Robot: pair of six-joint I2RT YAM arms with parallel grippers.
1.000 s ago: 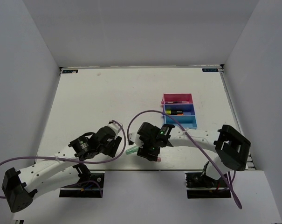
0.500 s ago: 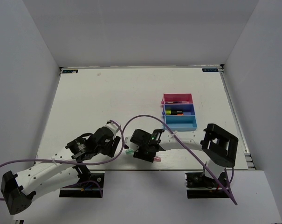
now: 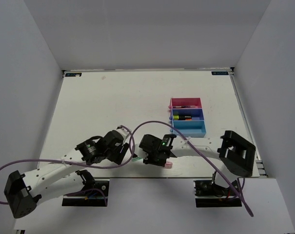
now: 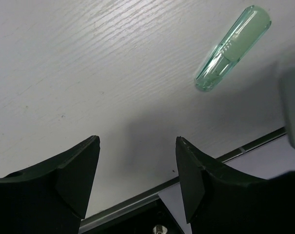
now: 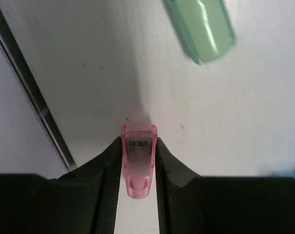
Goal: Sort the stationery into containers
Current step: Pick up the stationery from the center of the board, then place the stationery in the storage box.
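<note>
My right gripper (image 5: 138, 146) is shut on a translucent pink capsule-shaped piece (image 5: 138, 158), low over the table near its front edge; the piece also shows in the top view (image 3: 167, 165) under the right gripper (image 3: 159, 160). A translucent green capsule-shaped piece (image 4: 233, 48) lies flat on the table ahead and to the right of my left gripper (image 4: 137, 168), which is open and empty. The green piece shows at the top of the right wrist view (image 5: 202, 27) and in the top view (image 3: 137, 159). The joined bins, magenta-pink (image 3: 186, 103), dark blue (image 3: 187, 114) and light blue (image 3: 189, 128), stand to the right and hold pens and highlighters.
The table's front edge with its metal strip (image 4: 137, 197) runs right under both grippers. White walls close in the table on three sides. Purple cables loop over both arms.
The left gripper has opened a little wider. The right gripper has shifted slightly, low over the pink piece by the front edge.
</note>
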